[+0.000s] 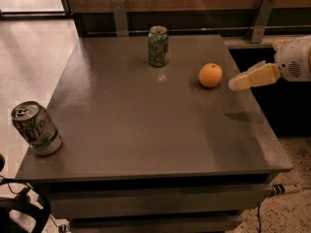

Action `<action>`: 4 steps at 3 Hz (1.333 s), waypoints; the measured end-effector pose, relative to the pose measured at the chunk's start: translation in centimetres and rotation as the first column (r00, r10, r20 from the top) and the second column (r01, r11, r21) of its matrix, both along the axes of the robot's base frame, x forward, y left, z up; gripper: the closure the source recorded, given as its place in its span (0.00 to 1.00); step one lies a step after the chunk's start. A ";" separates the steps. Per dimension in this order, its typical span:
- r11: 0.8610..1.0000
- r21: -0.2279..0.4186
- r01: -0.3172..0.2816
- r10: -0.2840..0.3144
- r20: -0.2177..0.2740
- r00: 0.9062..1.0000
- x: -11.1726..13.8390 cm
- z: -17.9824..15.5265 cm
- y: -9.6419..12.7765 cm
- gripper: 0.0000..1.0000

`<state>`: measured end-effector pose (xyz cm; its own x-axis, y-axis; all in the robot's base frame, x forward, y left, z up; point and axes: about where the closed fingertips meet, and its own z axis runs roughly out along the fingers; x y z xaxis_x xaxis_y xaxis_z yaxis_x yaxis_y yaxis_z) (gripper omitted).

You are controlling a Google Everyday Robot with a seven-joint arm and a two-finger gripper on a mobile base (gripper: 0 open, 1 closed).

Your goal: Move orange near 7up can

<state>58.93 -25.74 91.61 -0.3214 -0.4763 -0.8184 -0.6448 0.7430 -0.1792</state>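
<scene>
The orange (210,75) sits on the grey table (136,120) toward its back right. The 7up can (36,128), pale silvery-white with green lettering, stands at the table's front left corner, far from the orange. My gripper (234,85) reaches in from the right edge of the view, raised a little above the table's right side. Its tip is just right of the orange and does not touch it. Its shadow falls on the table in front of it.
A darker green can (158,46) stands upright at the back middle of the table. A wooden wall with two metal brackets (120,17) runs behind the table. Light floor lies to the left, and cables hang at the front left.
</scene>
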 end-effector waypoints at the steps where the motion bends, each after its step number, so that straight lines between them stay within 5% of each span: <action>1: 0.999 0.016 -0.035 0.035 -0.001 0.999 1.3 -0.8 1.2 0.00; 4: 0.976 0.162 -0.143 0.137 0.047 0.990 6.4 -5.0 5.3 0.00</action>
<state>65.31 -20.43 86.59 -0.2311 -0.3721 -0.8990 -0.7398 0.6673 -0.0860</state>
